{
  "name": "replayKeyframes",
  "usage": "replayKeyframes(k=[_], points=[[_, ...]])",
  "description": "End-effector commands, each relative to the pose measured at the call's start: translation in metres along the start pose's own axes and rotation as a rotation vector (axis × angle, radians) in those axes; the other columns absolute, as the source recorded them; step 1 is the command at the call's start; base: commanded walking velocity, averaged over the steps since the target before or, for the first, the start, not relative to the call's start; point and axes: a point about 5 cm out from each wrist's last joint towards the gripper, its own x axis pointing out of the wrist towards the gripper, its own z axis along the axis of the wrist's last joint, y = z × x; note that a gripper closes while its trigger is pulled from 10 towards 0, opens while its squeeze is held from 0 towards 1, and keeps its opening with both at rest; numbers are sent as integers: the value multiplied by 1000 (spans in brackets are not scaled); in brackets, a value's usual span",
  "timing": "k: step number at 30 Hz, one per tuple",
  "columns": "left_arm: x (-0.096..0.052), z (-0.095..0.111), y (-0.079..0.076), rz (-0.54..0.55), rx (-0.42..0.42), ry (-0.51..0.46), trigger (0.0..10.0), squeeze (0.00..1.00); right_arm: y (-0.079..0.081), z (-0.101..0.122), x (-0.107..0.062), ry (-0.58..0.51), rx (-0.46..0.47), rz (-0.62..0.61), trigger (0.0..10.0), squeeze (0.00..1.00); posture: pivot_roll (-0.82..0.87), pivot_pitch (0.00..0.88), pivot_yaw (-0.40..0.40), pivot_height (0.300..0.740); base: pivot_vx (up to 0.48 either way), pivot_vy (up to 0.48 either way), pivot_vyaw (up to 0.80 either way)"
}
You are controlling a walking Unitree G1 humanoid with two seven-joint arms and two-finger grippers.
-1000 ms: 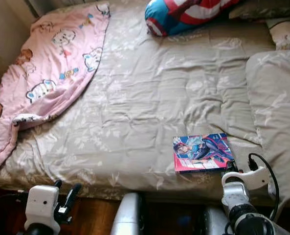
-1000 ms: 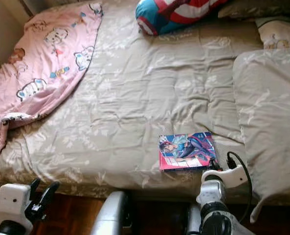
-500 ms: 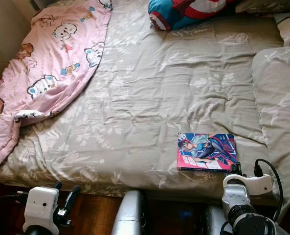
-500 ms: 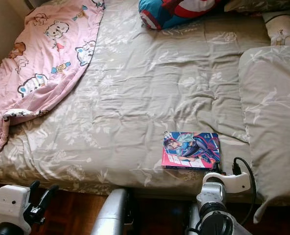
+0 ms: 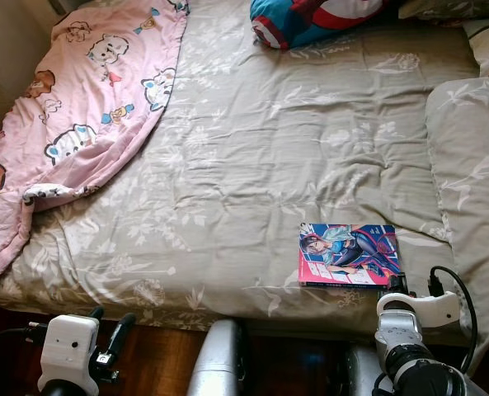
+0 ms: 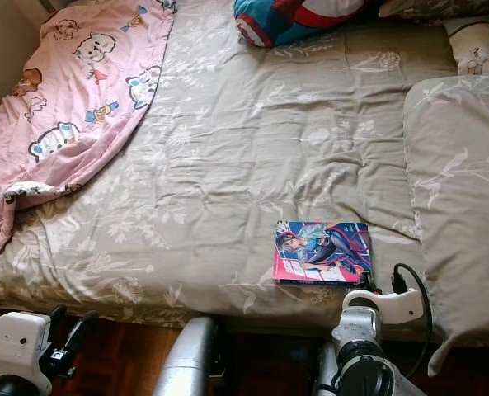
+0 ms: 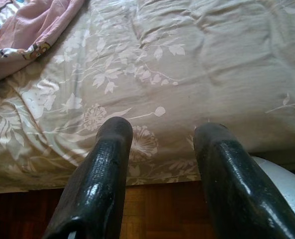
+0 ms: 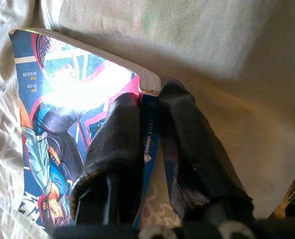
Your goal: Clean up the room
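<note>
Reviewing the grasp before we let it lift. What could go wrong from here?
1. The right pincer pinches only the spine corner of the colourful paperback comic book; lifted from there, the book may fan open or slip out.
2. The book lies flat on the soft beige floral bedspread, so the fingers could snag fabric and drag it along.
3. The black cable looped at the right wrist sits near the bedspread's folded edge and might catch.
</note>
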Motion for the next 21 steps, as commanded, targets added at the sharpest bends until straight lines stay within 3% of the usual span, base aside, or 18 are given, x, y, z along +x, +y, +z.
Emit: replayKeyframes(k=[1,12,16,17,18,19,20,21], points=[[-3,-7,4,18,15,46,10000,0,-14,-6,-4,25,-14,-61,10000,800,327,310,201,653,0,0,0],[1,-8,4,13,13,46,10000,0,-21,-10,-7,33,-16,-89,10000,780,317,301,199,653,0,0,0],[9,-10,1,10,6,35,10000,0,-23,-11,-8,30,-7,-98,10000,749,299,281,189,653,0,0,0],[12,-9,0,8,4,29,10000,0,-23,-11,-8,27,-6,-97,10000,663,293,276,185,653,0,0,0],[13,-9,0,7,4,26,10000,0,-23,-11,-8,26,-6,-96,10000,663,293,276,185,653,0,0,0],[15,-9,-1,6,3,23,10000,0,-22,-10,-8,24,-6,-95,10000,502,285,268,180,653,0,0,0],[17,-10,-2,6,0,21,10000,0,-22,-10,-8,21,-3,-93,10000,502,282,265,178,653,0,0,0],[22,-10,-3,6,-6,12,10000,0,-21,-10,-8,17,-9,-85,10000,282,270,252,170,653,0,0,0]])
